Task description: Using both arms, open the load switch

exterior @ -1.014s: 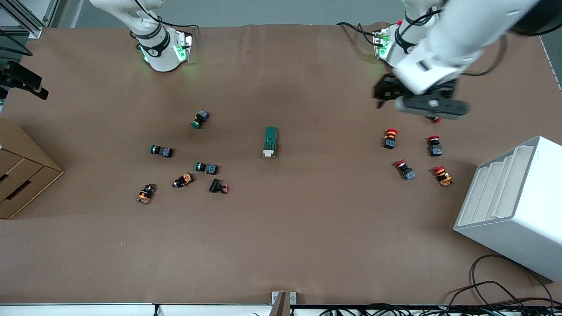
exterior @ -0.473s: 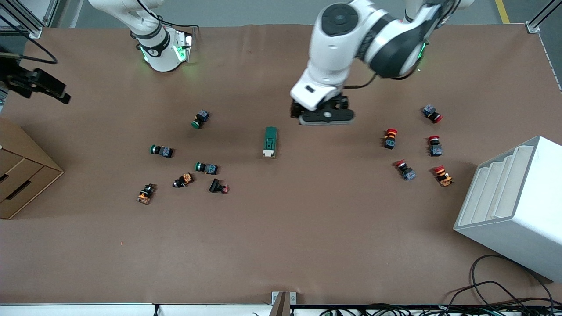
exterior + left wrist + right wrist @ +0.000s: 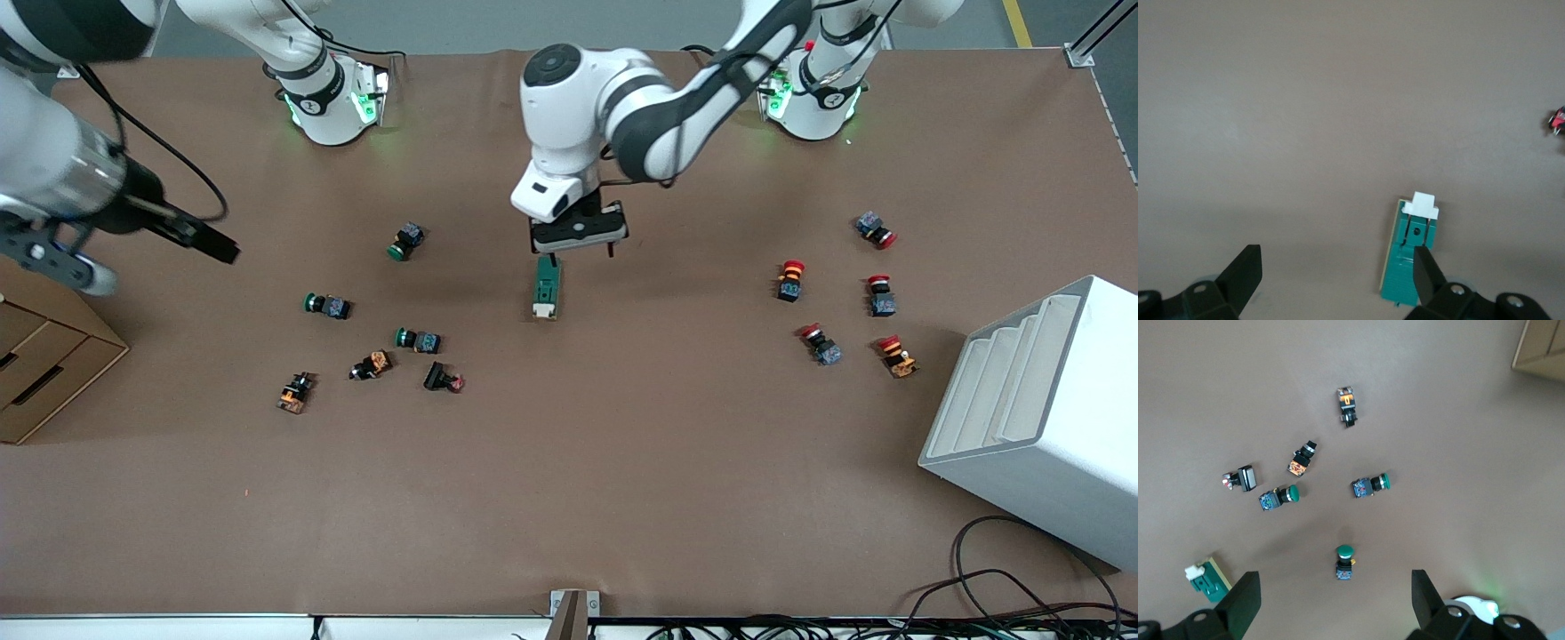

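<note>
the far end of the load switch is partly covered by the left end effector in the front view, and its near end is fully seen in the left wrist view. the right arm's base and upper part are seen only in pieces at the top of the front view. the fingers of the right end effector are blurred there, but in the right wrist view two dark fingers are seen spread wide apart with nothing between them. the left end effector is also wide open, with nothing held; one finger is seen just above the switch body in the left wrist view.

the load switch is a small, long, dark green block with a small white lever piece at the end nearest the front camera. it lies flat on the brown counter, about in the middle, apart from the other things. the left end effector hangs over its far end. the right end effector hangs over the counter toward the right arm's end, above the green-capped buttons.

red-capped buttons lie toward the left arm's end of the counter, near a white box. a cardboard box is cut off at the right arm's end.
</note>
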